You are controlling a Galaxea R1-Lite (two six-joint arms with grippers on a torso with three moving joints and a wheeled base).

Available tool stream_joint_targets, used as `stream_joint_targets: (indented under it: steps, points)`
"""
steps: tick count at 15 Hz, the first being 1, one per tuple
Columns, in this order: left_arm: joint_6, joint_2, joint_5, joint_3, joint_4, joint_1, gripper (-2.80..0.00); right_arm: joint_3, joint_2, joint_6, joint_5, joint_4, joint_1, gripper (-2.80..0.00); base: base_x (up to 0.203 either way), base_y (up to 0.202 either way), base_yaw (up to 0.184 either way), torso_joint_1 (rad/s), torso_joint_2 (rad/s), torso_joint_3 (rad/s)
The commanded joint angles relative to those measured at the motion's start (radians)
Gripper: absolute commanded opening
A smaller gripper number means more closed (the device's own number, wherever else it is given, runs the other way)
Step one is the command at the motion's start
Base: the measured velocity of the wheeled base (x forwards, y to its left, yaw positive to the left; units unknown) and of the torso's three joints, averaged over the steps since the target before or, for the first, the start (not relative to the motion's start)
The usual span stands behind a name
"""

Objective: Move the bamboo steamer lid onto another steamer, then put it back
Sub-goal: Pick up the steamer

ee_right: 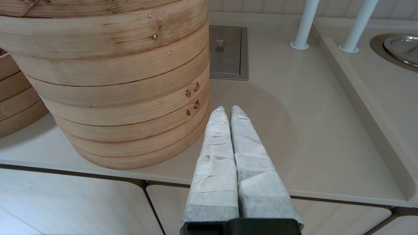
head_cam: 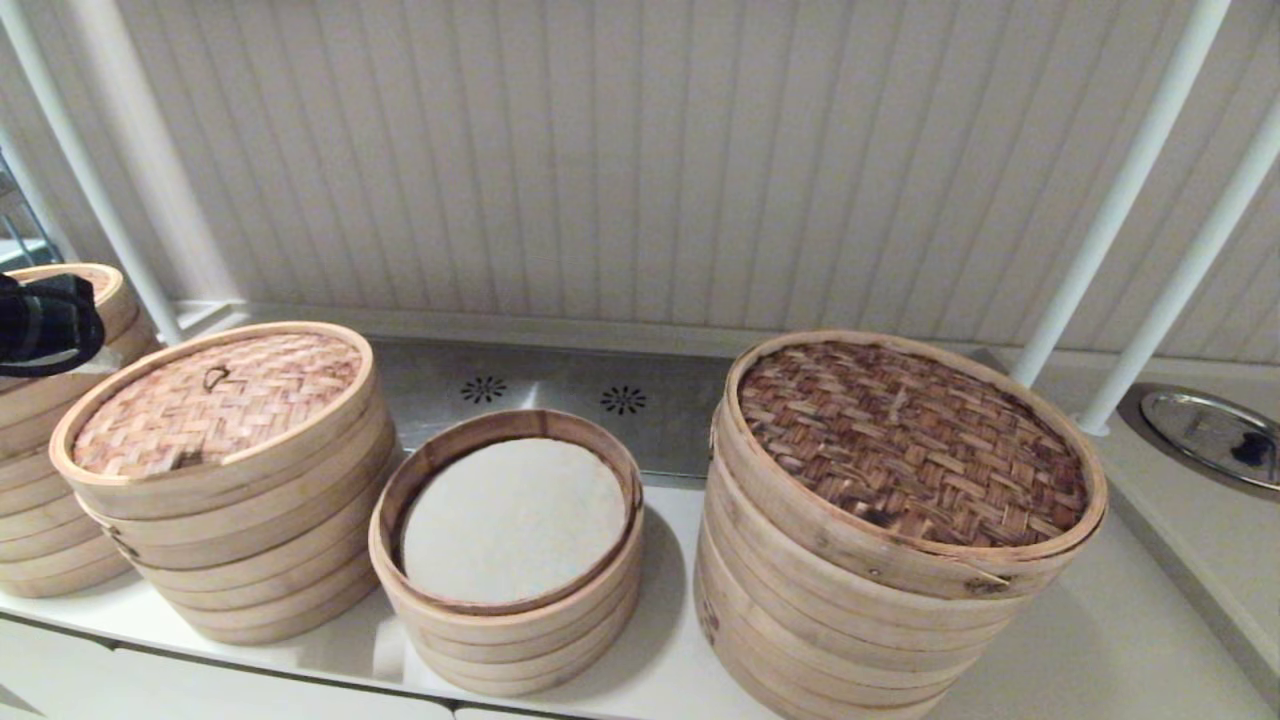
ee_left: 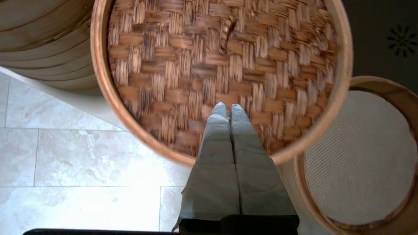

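The bamboo steamer lid [head_cam: 215, 400], tan-pink herringbone with a small dark loop handle [head_cam: 214, 377], sits on the taller pale stack at the left. To its right stands the short, narrow steamer [head_cam: 505, 640], uncovered, with its white liner [head_cam: 512, 520] showing. In the left wrist view my left gripper [ee_left: 229, 106] is shut and empty above the near part of the lid [ee_left: 196, 65], short of the loop [ee_left: 228, 31]; the short steamer's rim [ee_left: 378, 83] lies beside it. Only the left arm's black body [head_cam: 45, 322] shows in the head view. My right gripper [ee_right: 227, 109] is shut and empty.
The widest stack [head_cam: 870, 620], under a dark coarse lid [head_cam: 905, 440], stands at the right; my right gripper hangs off the counter's front edge beside its base [ee_right: 130, 153]. Another stack [head_cam: 45, 500] is at far left. White poles [head_cam: 1120, 190] and a round metal cover [head_cam: 1210, 432] are at back right.
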Motion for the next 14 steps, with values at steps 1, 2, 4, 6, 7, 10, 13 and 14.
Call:
stream_joint_targets:
  steps: [1,2,4,6,7,10,13,14]
  points:
    - [0.000,0.098,0.001,-0.026,0.004,0.009,-2.80,0.001,0.002,0.000,0.000,0.000,0.000,-2.80,0.000,0.000,0.000,0.000,0.00,0.000]
    - [0.001,0.114,0.005,-0.029,-0.001,0.009,-1.93,0.000,0.002,0.000,0.000,0.000,0.000,-2.80,0.000,0.000,0.000,0.000,0.00,0.000]
    - [-0.003,0.136,0.001,-0.051,-0.003,0.009,0.00,0.001,0.002,0.000,0.000,0.000,0.000,-2.80,0.000,0.000,0.000,0.000,0.00,0.000]
    - [-0.007,0.160,-0.005,-0.068,-0.012,0.009,0.00,0.001,0.002,0.000,0.000,0.000,0.000,-2.80,0.000,0.000,0.000,0.000,0.00,0.000]
    - [-0.008,0.176,-0.005,-0.086,-0.010,0.009,0.00,0.000,0.002,0.000,0.000,0.000,0.000,-2.80,0.000,0.000,0.000,0.000,0.00,0.000]
    - [-0.006,0.219,-0.002,-0.109,-0.014,0.008,0.00,0.001,0.002,0.000,0.000,0.000,0.000,-2.80,0.000,0.000,0.000,0.000,0.00,0.000]
    - [0.000,0.276,-0.005,-0.150,-0.014,0.001,0.00,0.000,0.002,0.000,0.000,-0.001,0.000,-2.80,0.000,0.000,0.000,0.000,0.00,0.000]
    - [0.001,0.298,-0.005,-0.179,-0.011,-0.009,0.00,0.001,0.002,0.000,0.000,-0.001,0.000,-2.80,0.000,0.000,0.000,0.000,0.00,0.000]
